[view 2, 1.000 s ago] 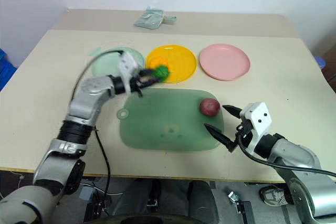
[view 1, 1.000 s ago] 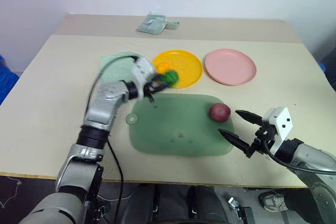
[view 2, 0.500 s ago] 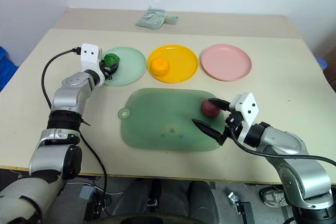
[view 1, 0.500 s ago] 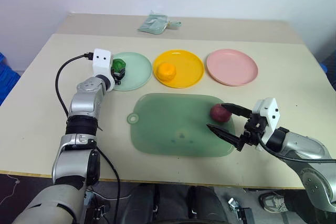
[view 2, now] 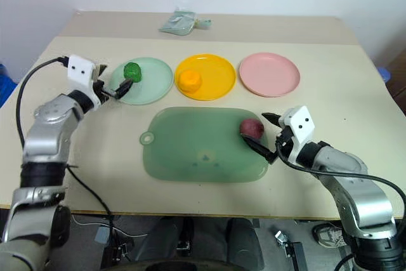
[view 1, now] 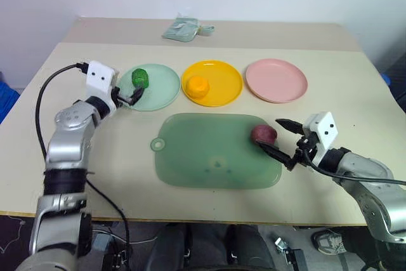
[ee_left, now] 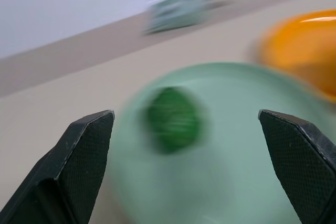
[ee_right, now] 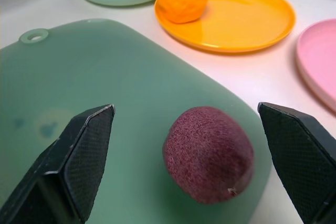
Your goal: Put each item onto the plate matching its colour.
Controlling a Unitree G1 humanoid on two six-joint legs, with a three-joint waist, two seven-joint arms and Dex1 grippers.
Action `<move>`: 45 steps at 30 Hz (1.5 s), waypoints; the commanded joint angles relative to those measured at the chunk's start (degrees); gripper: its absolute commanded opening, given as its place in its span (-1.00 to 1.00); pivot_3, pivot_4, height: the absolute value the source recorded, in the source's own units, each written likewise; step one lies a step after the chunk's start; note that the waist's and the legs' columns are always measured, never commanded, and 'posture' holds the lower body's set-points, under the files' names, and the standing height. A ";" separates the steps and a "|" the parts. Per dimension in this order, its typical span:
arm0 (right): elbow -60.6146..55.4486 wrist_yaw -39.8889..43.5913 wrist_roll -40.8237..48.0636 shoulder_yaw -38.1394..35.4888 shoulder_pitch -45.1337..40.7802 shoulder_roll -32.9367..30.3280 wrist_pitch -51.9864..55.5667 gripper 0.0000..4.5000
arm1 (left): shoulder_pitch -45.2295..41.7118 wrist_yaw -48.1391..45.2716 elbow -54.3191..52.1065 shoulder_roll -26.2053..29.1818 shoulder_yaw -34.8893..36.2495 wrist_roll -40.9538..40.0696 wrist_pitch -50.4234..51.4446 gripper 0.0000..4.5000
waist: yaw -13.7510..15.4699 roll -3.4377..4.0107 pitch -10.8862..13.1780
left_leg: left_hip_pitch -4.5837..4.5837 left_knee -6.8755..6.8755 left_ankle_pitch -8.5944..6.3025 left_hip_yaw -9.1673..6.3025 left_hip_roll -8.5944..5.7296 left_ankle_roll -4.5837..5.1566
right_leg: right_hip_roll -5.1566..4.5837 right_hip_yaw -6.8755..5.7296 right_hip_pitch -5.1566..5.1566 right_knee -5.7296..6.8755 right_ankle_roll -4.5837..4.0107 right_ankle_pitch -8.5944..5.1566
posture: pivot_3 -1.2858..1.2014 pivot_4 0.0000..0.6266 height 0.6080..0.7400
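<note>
The dark green bumpy item (view 1: 139,79) lies on the pale mint plate (view 1: 162,95). My left gripper (view 1: 131,96) stands open just left of it, at the plate's rim, holding nothing. On the yellow-orange plate (view 1: 225,80) rests the orange-yellow item (view 1: 199,85). The pink plate (view 1: 276,80) holds nothing. At the right end of the translucent green tray (view 1: 203,157) sits the reddish-purple item (ee_right: 209,153). My right gripper (ee_right: 184,107) is open, with one finger on each side of that item and neither pressing on it.
A crumpled pale green cloth (view 1: 184,30) lies at the back of the beige table (view 1: 342,74). The three plates stand in a row behind the tray. The table's front edge runs close below the tray.
My left gripper carried the green item to the mint plate, opened, let it go and drew back to the left. My right gripper moved forward until its fingers came either side of the purple item.
</note>
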 commanded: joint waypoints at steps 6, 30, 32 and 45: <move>8.13 -0.62 -8.68 6.11 -4.84 1.07 -4.13 1.00 | 13.30 -18.27 -23.53 4.72 -11.96 -10.97 5.33 1.00 | -0.33 0.14 -0.04 | 0.04 -0.04 0.03 0.02 0.03 -0.07 | 0.02 0.03 -0.02 0.03 -0.04 -0.01 | 0.03 -0.52 1.00; 75.72 -30.49 -26.31 4.96 -51.90 17.36 -25.79 0.15 | 19.64 7.38 -31.06 -7.44 -10.06 -5.10 10.12 1.00 | -1.38 0.19 -0.01 | -0.02 -0.29 0.06 0.06 -0.01 -0.06 | 0.08 0.04 -0.13 0.08 -0.05 0.00 | 0.03 -0.52 1.00; 79.42 -29.31 -26.24 4.79 -53.54 16.94 -28.35 0.79 | 20.94 8.97 -32.46 -8.07 -9.91 -5.27 10.83 1.00 | -1.63 0.19 -0.01 | -0.02 -0.31 0.06 0.07 -0.03 -0.06 | 0.08 0.03 -0.10 0.04 -0.05 0.00 | 0.03 -0.52 1.00; 61.26 2.64 -17.68 3.44 -41.29 5.56 -37.48 0.99 | 23.39 14.94 -35.56 -9.28 -6.87 -4.38 11.46 1.00 | -1.47 0.30 0.05 | 0.02 -0.30 0.12 0.03 0.01 -0.17 | 0.11 0.03 -0.07 0.00 -0.05 0.00 | 0.03 -0.52 1.00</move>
